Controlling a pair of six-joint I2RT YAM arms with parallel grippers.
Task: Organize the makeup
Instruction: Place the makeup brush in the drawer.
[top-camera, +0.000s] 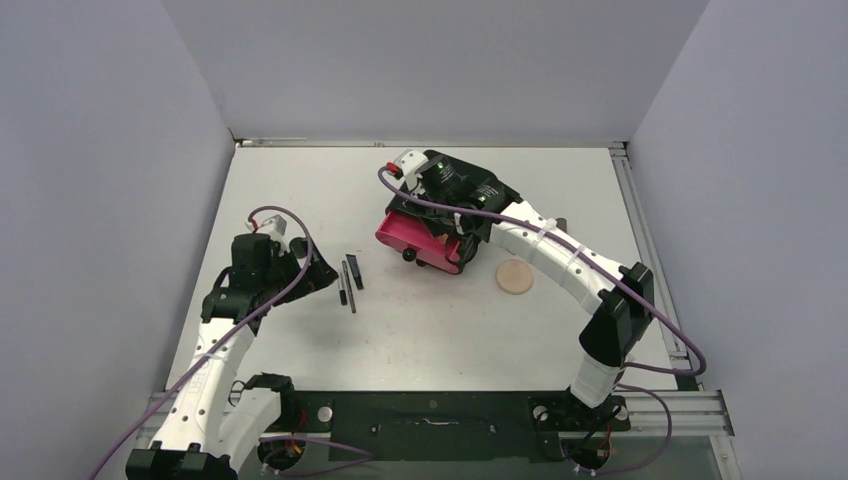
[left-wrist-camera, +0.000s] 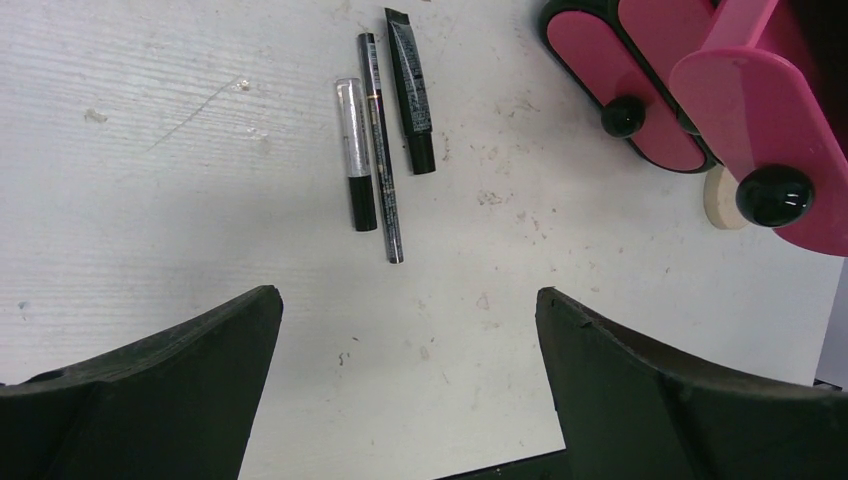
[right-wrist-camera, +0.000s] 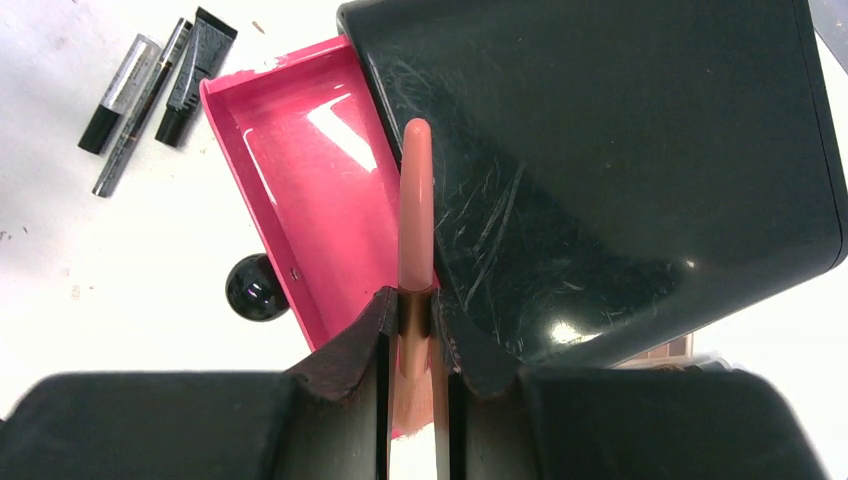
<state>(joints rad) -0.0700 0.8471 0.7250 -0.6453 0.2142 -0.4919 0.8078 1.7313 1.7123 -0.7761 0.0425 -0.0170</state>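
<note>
My right gripper (right-wrist-camera: 413, 305) is shut on the orange-handled brush (right-wrist-camera: 415, 200), holding it by the ferrule, handle pointing away. The brush hangs over the open pink drawer (right-wrist-camera: 290, 170) of the black cabinet (right-wrist-camera: 620, 150). Three thin makeup sticks lie side by side on the table (top-camera: 349, 280): a silver-bodied tube (left-wrist-camera: 356, 150), a thin black pencil (left-wrist-camera: 380, 150) and a black tube (left-wrist-camera: 411, 90). My left gripper (left-wrist-camera: 408, 295) is open and empty, just near of them (top-camera: 322, 275). A round peach disc (top-camera: 515, 276) lies right of the cabinet.
The open drawer (top-camera: 400, 236) sticks out toward the front left with a black knob (right-wrist-camera: 255, 288). A second pink drawer front (left-wrist-camera: 640, 90) shows in the left wrist view. A sliver of a palette with tan squares (right-wrist-camera: 668, 349) peeks from behind the cabinet. Grey walls enclose the table.
</note>
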